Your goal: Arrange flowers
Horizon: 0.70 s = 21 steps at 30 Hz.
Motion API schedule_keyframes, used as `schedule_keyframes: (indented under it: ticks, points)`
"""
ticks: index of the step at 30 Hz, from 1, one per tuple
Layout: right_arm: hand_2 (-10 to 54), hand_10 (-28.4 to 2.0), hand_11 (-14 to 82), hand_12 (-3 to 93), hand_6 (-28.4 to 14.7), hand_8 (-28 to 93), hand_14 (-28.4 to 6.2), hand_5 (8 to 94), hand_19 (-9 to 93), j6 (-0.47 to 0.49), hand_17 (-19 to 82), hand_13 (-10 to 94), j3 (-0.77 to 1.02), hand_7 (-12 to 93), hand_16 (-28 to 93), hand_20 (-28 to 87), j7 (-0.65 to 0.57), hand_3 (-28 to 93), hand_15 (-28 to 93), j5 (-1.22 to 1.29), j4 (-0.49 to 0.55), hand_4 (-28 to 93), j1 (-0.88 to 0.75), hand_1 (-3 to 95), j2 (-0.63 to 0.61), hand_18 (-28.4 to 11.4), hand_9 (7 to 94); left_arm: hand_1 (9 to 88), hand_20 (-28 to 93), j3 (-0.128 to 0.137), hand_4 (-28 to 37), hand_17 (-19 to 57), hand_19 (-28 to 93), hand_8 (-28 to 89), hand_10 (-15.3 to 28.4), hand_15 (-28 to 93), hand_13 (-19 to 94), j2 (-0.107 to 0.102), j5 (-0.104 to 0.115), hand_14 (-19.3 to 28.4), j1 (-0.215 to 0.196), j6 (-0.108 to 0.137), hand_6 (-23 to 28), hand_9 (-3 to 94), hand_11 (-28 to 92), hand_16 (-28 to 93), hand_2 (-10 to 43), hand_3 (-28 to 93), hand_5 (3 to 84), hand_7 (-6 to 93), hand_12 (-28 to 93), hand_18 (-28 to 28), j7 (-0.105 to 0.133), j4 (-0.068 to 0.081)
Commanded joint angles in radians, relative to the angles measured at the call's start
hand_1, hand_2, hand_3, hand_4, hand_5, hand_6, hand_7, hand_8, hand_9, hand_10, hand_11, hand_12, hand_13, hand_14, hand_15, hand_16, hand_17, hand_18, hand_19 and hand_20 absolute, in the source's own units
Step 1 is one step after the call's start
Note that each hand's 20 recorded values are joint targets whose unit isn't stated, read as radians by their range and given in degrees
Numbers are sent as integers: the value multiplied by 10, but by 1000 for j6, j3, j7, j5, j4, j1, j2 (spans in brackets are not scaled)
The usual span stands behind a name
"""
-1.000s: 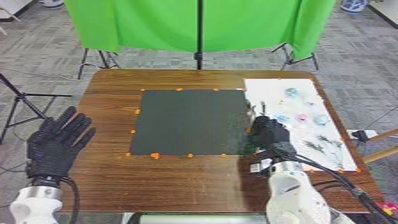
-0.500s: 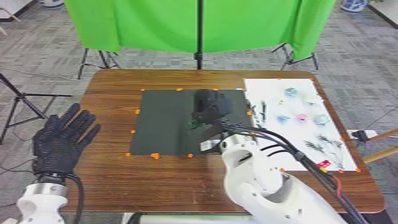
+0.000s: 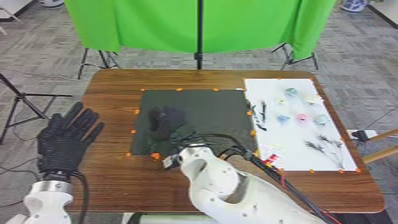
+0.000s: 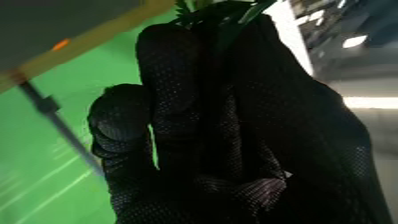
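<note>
Okay, so the right robot hand [image 3: 166,121] is over the left part of the dark mat [image 3: 215,106], and it's got a green leafy sprig [image 4: 233,16] pinched at its fingertips, leaves poking out past the glove. Can't really tell whether hand or sprig touches the mat. The left robot hand [image 3: 65,142] is off to the left of the mat, wide open, fingers straight and kinda fanned.

Just right of the mat there's a white sheet [image 3: 268,90] on the brown bench [image 3: 115,182] with the rest of the flower stuff: a pink flower [image 3: 302,117] between two pale blue ones, another blue flower [image 3: 291,92] farther from the robot, plus a whitish bloom [image 3: 314,100]. Some dark feathery sprigs [image 3: 327,148] lie on the sheet's nearer part, and dark stems [image 3: 258,116] sit right beside the mat's right edge. Orange markers [image 3: 179,89] dot the mat's border.
</note>
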State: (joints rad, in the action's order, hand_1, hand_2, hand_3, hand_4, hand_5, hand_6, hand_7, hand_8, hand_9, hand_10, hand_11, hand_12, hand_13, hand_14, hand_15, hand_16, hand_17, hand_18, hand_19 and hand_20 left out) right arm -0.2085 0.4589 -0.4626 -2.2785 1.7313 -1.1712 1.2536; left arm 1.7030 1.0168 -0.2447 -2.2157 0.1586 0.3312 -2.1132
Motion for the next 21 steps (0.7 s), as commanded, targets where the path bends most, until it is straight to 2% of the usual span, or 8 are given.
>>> schedule_keyframes:
  ticks: [1, 4, 7, 14, 21]
  points:
    - [-95, -95, 218, 556, 7, 174, -48, 646, 898, -23, 454, 781, -71, 632, 479, 365, -81, 669, 437, -73, -141, -239, 71, 653, 83, -231, 841, 274, 173, -48, -269, -45, 338, -86, 154, 323, 254, -27, 59, 133, 32, 51, 72, 393, 214, -29, 118, 743, 444, 149, 141, 143, 1, 1]
    - [-95, -95, 220, 555, 5, 175, -49, 645, 899, -13, 455, 781, -37, 634, 477, 362, -109, 669, 440, -96, -169, -239, 45, 653, 121, -231, 840, 274, 173, -67, -270, -46, 342, -86, 154, 328, 255, -35, 65, 134, 55, 50, 72, 394, 217, -32, 119, 744, 445, 151, 140, 143, -22, 11]
    - [-95, -95, 222, 556, 5, 174, -49, 645, 900, -26, 455, 779, -41, 635, 477, 360, -144, 667, 442, -109, -175, -242, 45, 655, 132, -232, 838, 273, 174, -84, -271, -46, 345, -87, 155, 336, 257, -34, 73, 136, 71, 43, 73, 395, 220, -34, 120, 745, 445, 152, 140, 143, -31, 19]
    - [-95, -100, 229, 551, 4, 181, -52, 641, 906, 54, 455, 777, -38, 639, 473, 352, -192, 681, 450, -98, -145, -229, 22, 645, 144, -235, 836, 272, 174, -80, -273, -47, 349, -88, 154, 348, 259, -39, 96, 137, 66, 45, 73, 395, 224, -36, 121, 747, 445, 154, 140, 144, -16, 18]
    - [-95, -114, 242, 547, -9, 194, -64, 631, 913, 25, 450, 759, -56, 632, 451, 338, -214, 670, 476, -104, -155, -227, 24, 627, 145, -242, 820, 271, 175, -96, -274, -47, 352, -87, 154, 359, 261, -42, 104, 139, 91, 37, 72, 397, 229, -38, 122, 749, 445, 158, 141, 144, -30, 30]
